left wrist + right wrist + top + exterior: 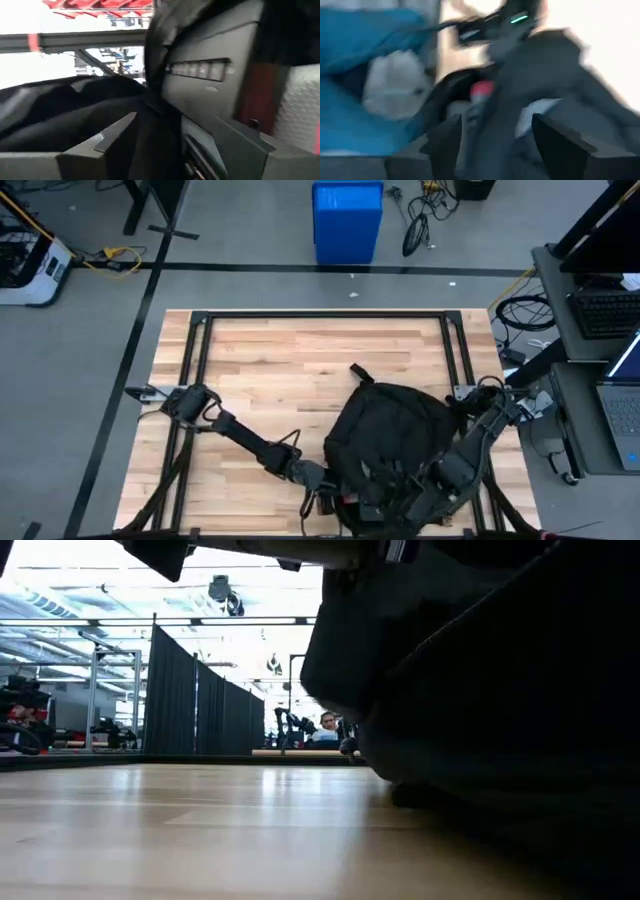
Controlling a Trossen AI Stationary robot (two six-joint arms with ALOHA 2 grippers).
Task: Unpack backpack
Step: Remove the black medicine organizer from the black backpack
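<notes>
backpack: black fabric backpack [395, 435] lies on the wooden table [280, 370], toward the near edge and right of centre, its opening facing both arms.
left claw: left gripper [322, 490] sits at the bag's near-left edge; its wrist view shows the fingers spread, with dark fabric between them, though a firm pinch cannot be confirmed.
right claw: right gripper [432, 492] is at the bag's near-right side; its fingers stand apart over the open mouth, nothing clamped.
handling: probably soft and floppy, sagging when lifted, likely weighted by contents; the cloth should bunch rather than slip.
where to hold: the rim of the opening or a strap looks best, one claw holding the mouth open while the other reaches inside.
</notes>
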